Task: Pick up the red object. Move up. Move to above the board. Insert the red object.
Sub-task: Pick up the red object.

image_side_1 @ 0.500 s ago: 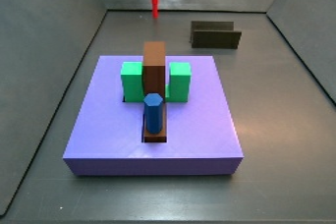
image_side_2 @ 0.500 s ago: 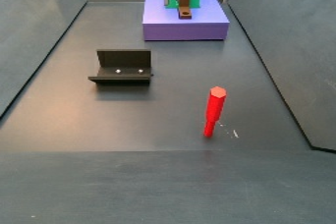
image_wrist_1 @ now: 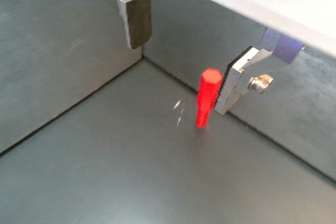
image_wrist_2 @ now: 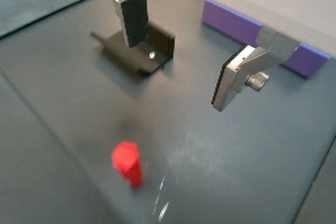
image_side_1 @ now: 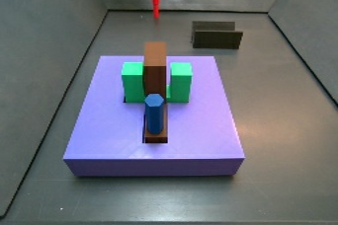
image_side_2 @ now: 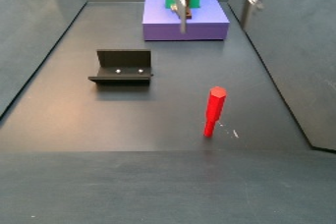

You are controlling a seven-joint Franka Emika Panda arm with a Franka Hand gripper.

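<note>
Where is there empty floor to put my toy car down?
The widest bare floor lies in front of the fixture and beside the standing red object. The strip between the fixture and the board is bare too. The board's top is crowded with blocks. The gripper, open, hangs above the floor.

In a side view, the board [image_side_1: 106,140] is laid on the floor, and a bar [image_side_1: 156,69] is set upright at its middle. A block [image_side_1: 133,81] is placed on either side of the bar, and a hexagonal peg [image_side_1: 154,113] is seated just before it. Beyond the board, well apart from it, the red object [image_side_1: 154,0] is stood upright on the floor. The fixture [image_side_1: 218,36] is placed beyond the board too, towards its right. The gripper [image_side_2: 214,0] is held above the floor off that same far side of the board, jaws apart, with nothing gripped.
</note>
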